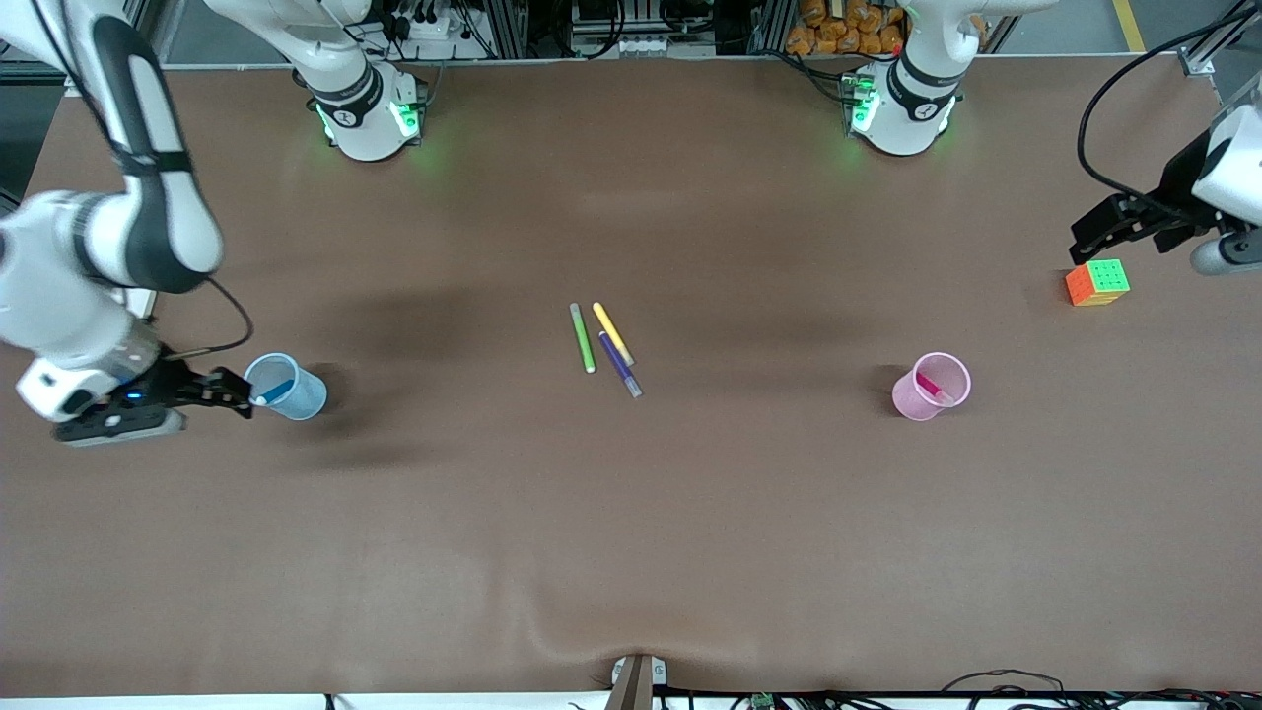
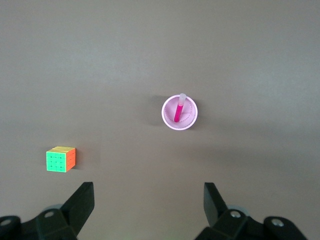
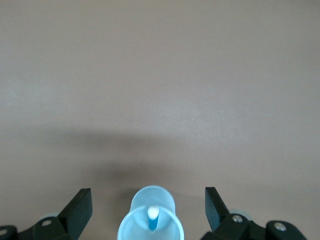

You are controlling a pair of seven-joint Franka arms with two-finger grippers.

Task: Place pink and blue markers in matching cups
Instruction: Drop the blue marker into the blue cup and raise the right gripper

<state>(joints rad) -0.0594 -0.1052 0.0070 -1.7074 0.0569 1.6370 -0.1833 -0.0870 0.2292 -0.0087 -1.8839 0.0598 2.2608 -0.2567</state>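
Brown table [image 1: 631,552]; green pen [image 1: 583,337] in front view only

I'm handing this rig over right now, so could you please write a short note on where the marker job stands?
Right tool: open, empty, beside the blue cup.
Left tool: open, empty, up over the table's left-arm end near the colour cube.
Blue marker stands in the blue cup; pink marker stands in the pink cup.
Green, yellow and purple pens lie mid-table, not part of the job.
Done: both markers placed. Left: pull the arms clear.
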